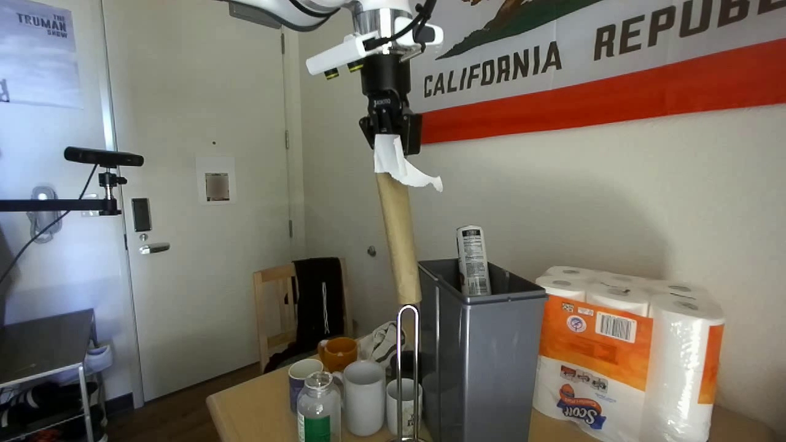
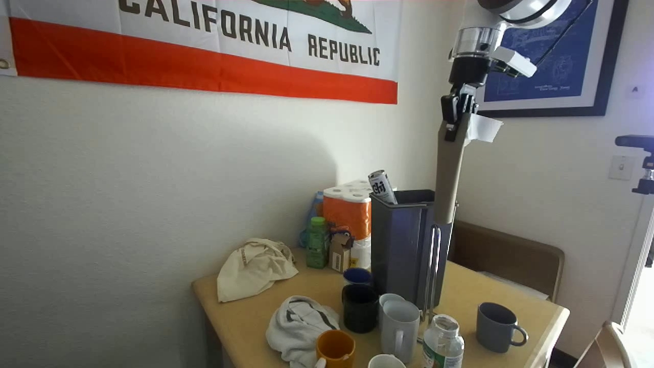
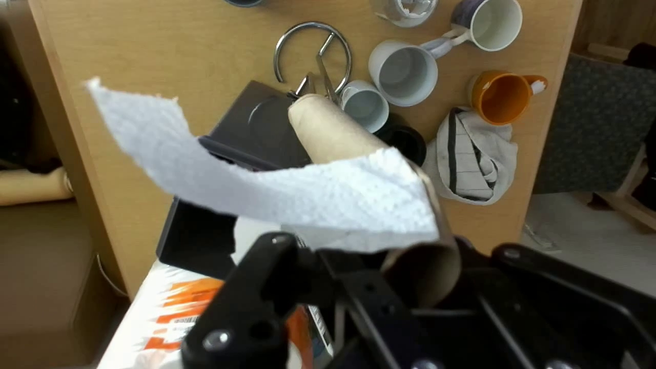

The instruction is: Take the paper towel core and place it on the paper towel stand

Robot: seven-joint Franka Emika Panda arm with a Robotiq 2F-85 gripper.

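Low in an exterior view we counted one orange cup (image 2: 335, 351), one black cup (image 2: 360, 313), one blue cup (image 2: 357, 276), one grey cup (image 2: 494, 331) and three pale cups (image 2: 400, 329), seven in all. There we counted one clear bottle (image 2: 443, 343) and one green bottle (image 2: 317, 245). In both exterior views we saw one paper towel core (image 1: 399, 239), one paper towel stand (image 1: 417, 353), one grey box (image 1: 488, 368) and one can (image 1: 473, 261).

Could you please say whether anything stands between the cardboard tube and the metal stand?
Nothing visible does: the cardboard tube ends right at the top of the metal stand, with the grey bin only alongside.
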